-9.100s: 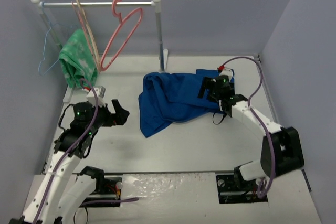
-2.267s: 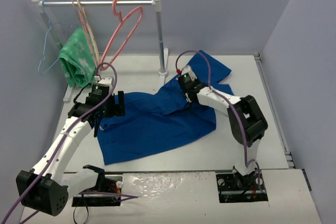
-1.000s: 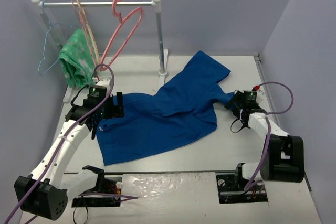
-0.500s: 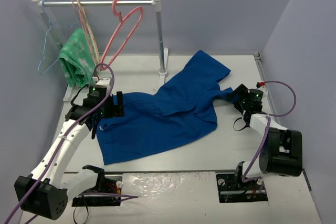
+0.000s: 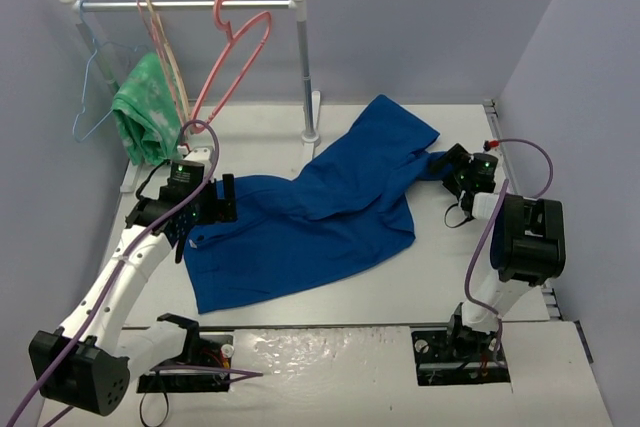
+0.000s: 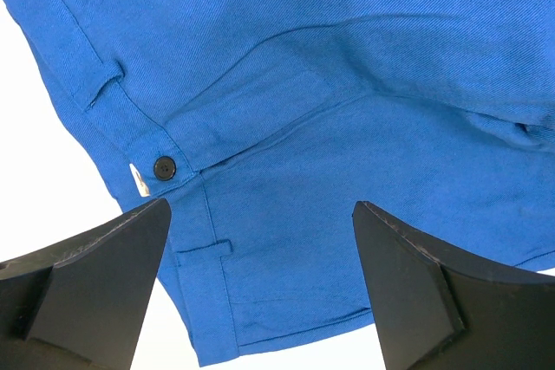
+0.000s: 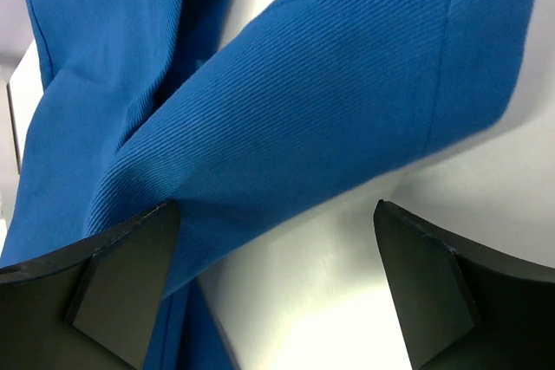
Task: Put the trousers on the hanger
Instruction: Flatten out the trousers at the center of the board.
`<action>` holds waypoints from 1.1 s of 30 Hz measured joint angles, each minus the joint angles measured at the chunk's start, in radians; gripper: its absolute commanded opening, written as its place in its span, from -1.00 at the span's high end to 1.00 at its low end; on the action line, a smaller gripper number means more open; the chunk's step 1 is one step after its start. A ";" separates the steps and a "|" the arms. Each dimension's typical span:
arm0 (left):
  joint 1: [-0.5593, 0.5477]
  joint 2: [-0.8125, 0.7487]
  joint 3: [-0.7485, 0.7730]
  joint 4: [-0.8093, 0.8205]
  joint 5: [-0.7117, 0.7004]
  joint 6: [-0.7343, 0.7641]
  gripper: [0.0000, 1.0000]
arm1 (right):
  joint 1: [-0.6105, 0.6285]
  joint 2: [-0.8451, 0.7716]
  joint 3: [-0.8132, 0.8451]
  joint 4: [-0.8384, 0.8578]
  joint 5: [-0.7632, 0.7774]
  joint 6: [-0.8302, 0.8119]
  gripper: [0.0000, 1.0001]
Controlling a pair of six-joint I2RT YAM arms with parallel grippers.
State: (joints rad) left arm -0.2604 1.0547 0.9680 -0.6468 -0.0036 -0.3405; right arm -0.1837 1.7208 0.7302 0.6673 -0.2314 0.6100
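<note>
top external: the trousers [image 5: 320, 217] are spread flat on the white table [image 5: 330, 292]. The waist end is over by the left arm and the two legs fan out toward the far right.
hanger: the pink hanger [image 5: 239, 75] is hooked on the rail [image 5: 190, 5] near its right post. It hangs tilted, well apart from the trousers.
rest of the rail: a green patterned cloth [image 5: 143, 115], a light-blue wire hanger [image 5: 85, 97] and a beige hanger [image 5: 163, 47] are bunched on the left part.
left gripper: the left gripper [image 5: 224, 199] sits at the left edge of the trousers with its jaws spread wide, gripping nothing.
left wrist: the two black fingers [image 6: 87, 288] frame the waistband. There's a dark button [image 6: 162, 166] just past the left tip and a belt loop [image 6: 100, 77] further along the band.
right gripper: the right gripper [image 5: 450, 163] is at the end of the nearer trouser leg, jaws wide apart, holding nothing.
right wrist: the leg's hemmed end lies across the gap between the fingers, with bare table showing under it. Honestly can't tell from this angle if the tips touch the cloth or just hover over it.
</note>
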 measured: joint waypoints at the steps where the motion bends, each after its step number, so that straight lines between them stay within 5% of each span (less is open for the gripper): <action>1: 0.000 0.002 0.000 0.000 0.000 0.000 -0.68 | 0.000 0.025 0.021 0.011 -0.010 0.001 -0.83; 5: 0.000 0.007 0.000 0.000 0.000 0.000 -0.68 | 0.000 0.106 0.106 0.052 -0.049 0.000 -0.81; 10: 0.001 0.017 0.000 0.000 -0.001 0.000 -0.68 | 0.000 0.190 0.201 0.114 -0.096 -0.008 -0.48; 14: 0.001 0.025 0.000 0.000 -0.001 0.000 -0.68 | 0.000 0.255 0.262 0.149 -0.135 -0.008 0.09; 17: 0.001 0.031 0.000 0.000 -0.001 0.000 -0.68 | 0.001 0.294 0.291 0.159 -0.151 -0.010 0.73; 19: 0.001 0.035 0.000 0.000 -0.001 0.000 -0.68 | 0.002 0.304 0.302 0.148 -0.152 -0.018 0.93; 24: 0.001 0.041 0.000 0.000 -0.002 0.000 -0.68 | 0.013 0.300 0.408 -0.030 -0.114 -0.107 1.00; 33: 0.008 0.044 0.000 -0.001 -0.001 0.000 -0.68 | 0.041 0.085 0.763 -0.598 0.295 -0.277 1.00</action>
State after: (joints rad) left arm -0.2524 1.0988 0.9680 -0.6476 -0.0046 -0.3401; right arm -0.1423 1.8057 1.4935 0.0693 0.0639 0.3334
